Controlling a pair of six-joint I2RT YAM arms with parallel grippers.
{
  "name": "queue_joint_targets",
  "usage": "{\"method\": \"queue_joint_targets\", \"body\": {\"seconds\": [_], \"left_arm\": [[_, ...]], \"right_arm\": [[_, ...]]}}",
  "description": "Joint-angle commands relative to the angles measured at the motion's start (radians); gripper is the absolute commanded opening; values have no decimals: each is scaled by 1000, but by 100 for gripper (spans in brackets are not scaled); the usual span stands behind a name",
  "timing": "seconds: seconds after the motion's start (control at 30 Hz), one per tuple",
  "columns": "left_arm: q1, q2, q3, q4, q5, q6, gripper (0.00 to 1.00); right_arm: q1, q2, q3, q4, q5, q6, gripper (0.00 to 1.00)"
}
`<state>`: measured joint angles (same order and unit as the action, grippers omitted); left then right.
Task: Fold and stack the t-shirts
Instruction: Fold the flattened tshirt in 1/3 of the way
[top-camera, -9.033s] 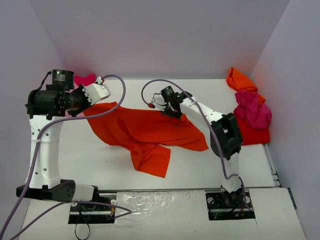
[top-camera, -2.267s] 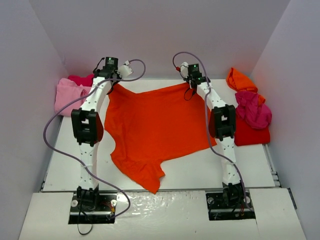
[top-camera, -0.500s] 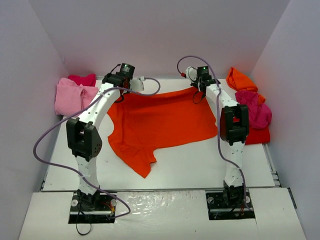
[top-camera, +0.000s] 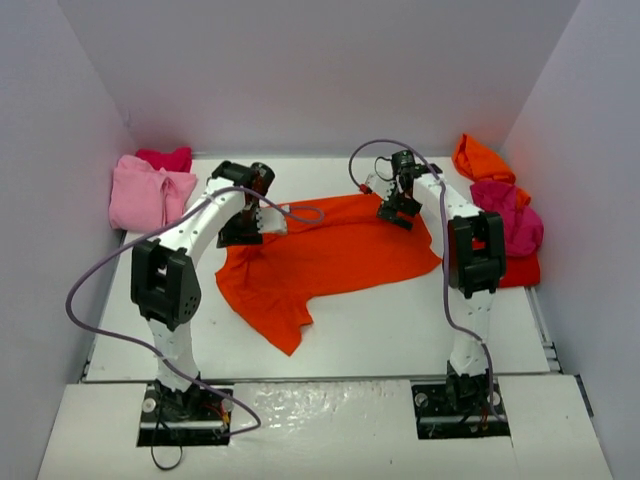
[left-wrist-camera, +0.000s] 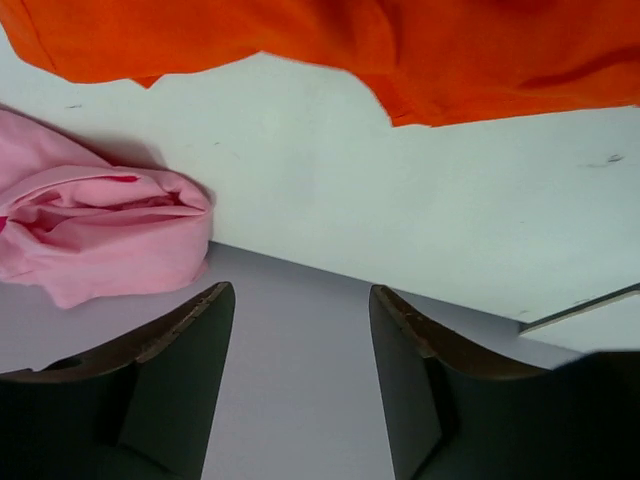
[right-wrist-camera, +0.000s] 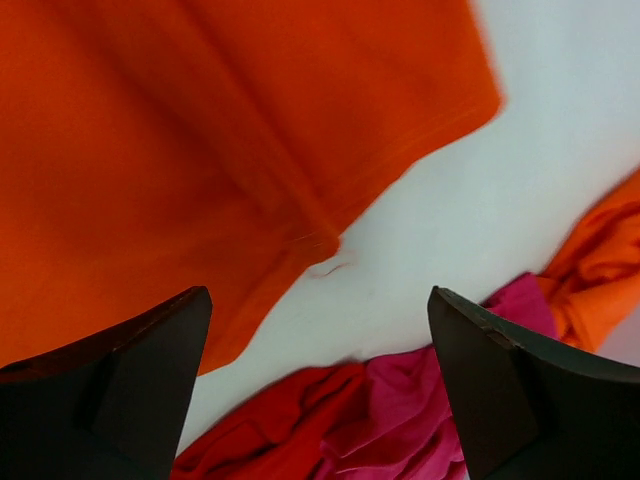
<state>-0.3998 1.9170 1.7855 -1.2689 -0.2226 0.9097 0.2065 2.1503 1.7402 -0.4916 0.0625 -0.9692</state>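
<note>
An orange-red t-shirt lies spread and rumpled across the middle of the table, one sleeve pointing to the near side. My left gripper hovers over its far left corner, open, with nothing between its fingers; in the left wrist view the cloth's edge sits beyond the gripper. Over the shirt's far right corner my right gripper stands wide open and empty. The right wrist view has the shirt's hem beyond that gripper.
A light pink tee and a magenta one lie at the far left by the wall. At the right wall sit an orange tee, a magenta tee and a red tee. Walls enclose three sides.
Both grippers have opened and let go of the shirt's far edge. The cloth has dropped flat and my left arm has come lower and nearer.
</note>
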Motion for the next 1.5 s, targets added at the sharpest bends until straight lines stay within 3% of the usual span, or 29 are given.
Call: {"method": "queue_joint_targets", "body": {"seconds": [0.0,0.1,0.2,0.27,0.3,0.4,0.5,0.7,1.1,1.47], "left_arm": [[-1,-168,35,-122,171,-45,54],[20,-199,50,-24,176,-59,54],[50,-149,93,76,128,-70,54],[59,-104,119,143,109,-68,48],[60,-77,140,156,105,-67,44],[62,43,252,179,102,-86,15],[67,186,359,204,92,-116,1],[73,337,512,192,151,-138,0],[126,405,507,181,186,-145,0],[206,622,730,-180,316,-81,0]], "right_arm": [[-13,-122,-39,-150,-77,-42,82],[-31,-140,-13,-145,-133,-33,71],[-38,-98,84,-144,-156,3,38],[-37,-42,199,-145,-147,41,5],[-34,-20,243,-145,-140,53,0],[-30,51,370,-155,-128,73,0],[-28,103,434,-156,-128,88,0],[-21,197,485,-156,-178,125,0],[-7,340,570,-153,-224,167,0],[-7,381,521,-157,-137,162,0]]}}
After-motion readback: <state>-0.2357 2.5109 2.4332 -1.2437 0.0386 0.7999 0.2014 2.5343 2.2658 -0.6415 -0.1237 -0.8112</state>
